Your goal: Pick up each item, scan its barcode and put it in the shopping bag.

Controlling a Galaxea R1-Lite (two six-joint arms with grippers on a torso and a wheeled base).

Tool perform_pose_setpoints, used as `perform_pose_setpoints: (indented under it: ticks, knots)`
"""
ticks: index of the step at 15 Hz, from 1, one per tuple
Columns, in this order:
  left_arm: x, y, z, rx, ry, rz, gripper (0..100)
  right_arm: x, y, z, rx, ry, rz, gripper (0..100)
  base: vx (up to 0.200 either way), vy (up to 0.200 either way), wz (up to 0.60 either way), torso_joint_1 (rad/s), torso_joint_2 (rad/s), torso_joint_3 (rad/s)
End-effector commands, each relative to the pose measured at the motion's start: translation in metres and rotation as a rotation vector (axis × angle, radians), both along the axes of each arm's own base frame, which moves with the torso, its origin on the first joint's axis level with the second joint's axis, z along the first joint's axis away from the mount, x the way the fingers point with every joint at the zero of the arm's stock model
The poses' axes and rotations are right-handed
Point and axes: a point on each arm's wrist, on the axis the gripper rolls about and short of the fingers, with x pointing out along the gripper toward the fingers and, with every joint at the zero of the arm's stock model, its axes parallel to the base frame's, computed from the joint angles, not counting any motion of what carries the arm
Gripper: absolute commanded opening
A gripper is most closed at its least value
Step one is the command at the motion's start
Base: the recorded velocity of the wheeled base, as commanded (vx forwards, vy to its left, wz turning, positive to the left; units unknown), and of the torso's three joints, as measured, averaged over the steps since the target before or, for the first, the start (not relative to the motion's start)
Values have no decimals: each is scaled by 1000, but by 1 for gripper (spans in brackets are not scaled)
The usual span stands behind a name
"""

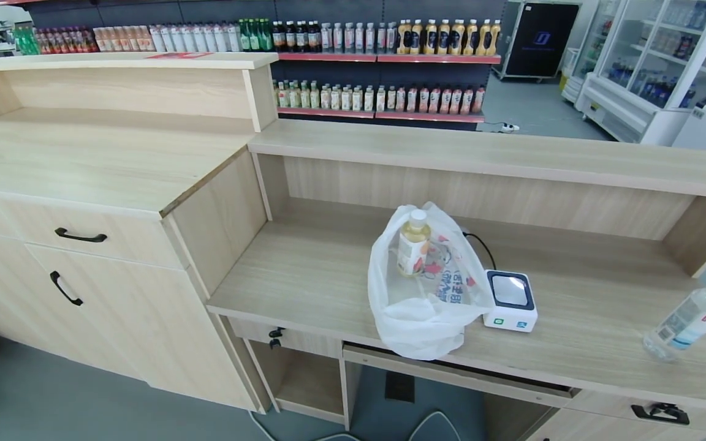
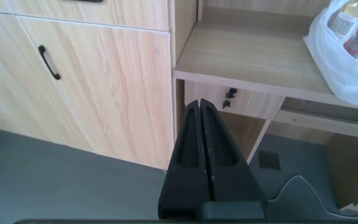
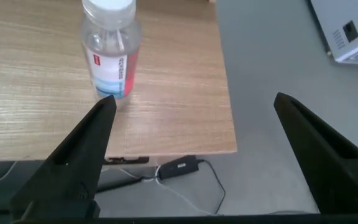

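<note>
Wooden counter spans the head view: the shopping bag sits at centre with a tea bottle upright inside. The scanner is just right of it, and the water bottle at far right. My left gripper is closed and empty; my right gripper gapes wide, holding nothing.

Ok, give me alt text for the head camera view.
A white shopping bag holding a yellow drink bottle sits on a wooden counter, a white scanner beside it; a clear water bottle stands near the counter's right end.
</note>
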Motion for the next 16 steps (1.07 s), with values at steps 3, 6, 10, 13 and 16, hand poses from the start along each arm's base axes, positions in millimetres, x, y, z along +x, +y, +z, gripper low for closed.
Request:
perform_pose_setpoints:
  ticks: [3,6,10,13,16]
  knots:
    - [0,0,0,0,0,0,0,12,-18,-25,-3,-14,23,100,0,0,0,0,0,0]
    - [0,0,0,0,0,0,0,15,-23,-30,13,-11,21,100,0,0,0,0,0,0]
    - [0,0,0,0,0,0,0,22,-33,-36,72,-33,1,100,0,0,0,0,0,0]
    - [0,0,0,0,0,0,0,25,-39,-43,100,-46,-9,100,0,0,0,0,0,0]
    - [0,0,0,0,0,0,0,34,-47,-50,96,-46,-1,100,0,0,0,0,0,0]
